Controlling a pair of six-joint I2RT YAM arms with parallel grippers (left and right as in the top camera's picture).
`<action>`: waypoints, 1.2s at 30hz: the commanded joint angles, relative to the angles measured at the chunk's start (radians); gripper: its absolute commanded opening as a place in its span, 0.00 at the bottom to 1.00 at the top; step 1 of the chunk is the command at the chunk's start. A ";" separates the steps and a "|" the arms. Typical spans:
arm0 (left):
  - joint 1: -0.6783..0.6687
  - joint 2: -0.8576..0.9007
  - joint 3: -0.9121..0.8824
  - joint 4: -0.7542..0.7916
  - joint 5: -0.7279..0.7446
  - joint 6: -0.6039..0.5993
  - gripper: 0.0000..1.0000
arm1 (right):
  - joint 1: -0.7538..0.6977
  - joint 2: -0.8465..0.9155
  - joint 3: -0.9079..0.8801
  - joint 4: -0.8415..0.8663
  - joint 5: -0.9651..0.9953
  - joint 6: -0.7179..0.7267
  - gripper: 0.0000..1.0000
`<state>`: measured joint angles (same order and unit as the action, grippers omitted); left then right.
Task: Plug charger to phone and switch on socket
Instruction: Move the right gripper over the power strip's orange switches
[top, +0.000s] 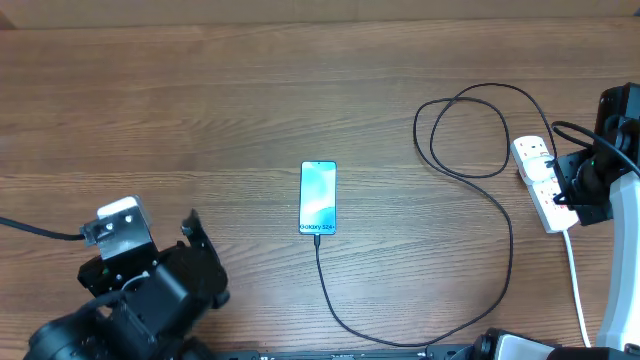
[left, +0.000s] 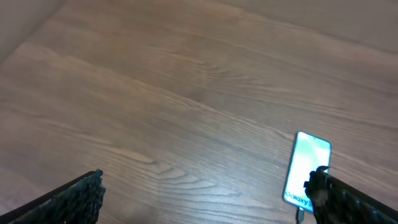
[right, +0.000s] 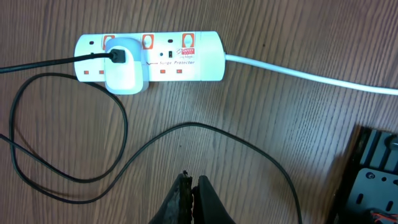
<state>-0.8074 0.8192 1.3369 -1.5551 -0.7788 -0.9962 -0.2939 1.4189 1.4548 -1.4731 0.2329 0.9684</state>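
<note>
One brown wood-grain surface (top: 200, 120) carries everything. A slim blue-white smartphone (top: 318, 197) lies mid-surface, the thin black charger cable (top: 500, 230) meeting its near end and looping to a white adapter (right: 124, 74) in the white red-switched power strip (right: 186, 59). My left jaws gape wide, the phone by their right finger; my right jaws, pressed together, hover near the strip.
</note>
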 joint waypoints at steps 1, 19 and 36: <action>-0.086 -0.072 -0.073 0.018 -0.045 -0.040 0.99 | -0.003 0.002 0.017 0.013 0.002 0.000 0.04; -0.175 -0.341 -0.343 0.303 -0.087 0.100 0.99 | -0.015 0.081 0.017 0.074 -0.051 -0.102 0.04; -0.175 -0.341 -0.353 0.311 -0.196 0.099 0.99 | -0.274 0.324 0.020 0.217 -0.216 -0.308 0.04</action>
<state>-0.9756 0.4889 0.9928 -1.2472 -0.9367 -0.9089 -0.5579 1.7103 1.4548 -1.2739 0.0387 0.7223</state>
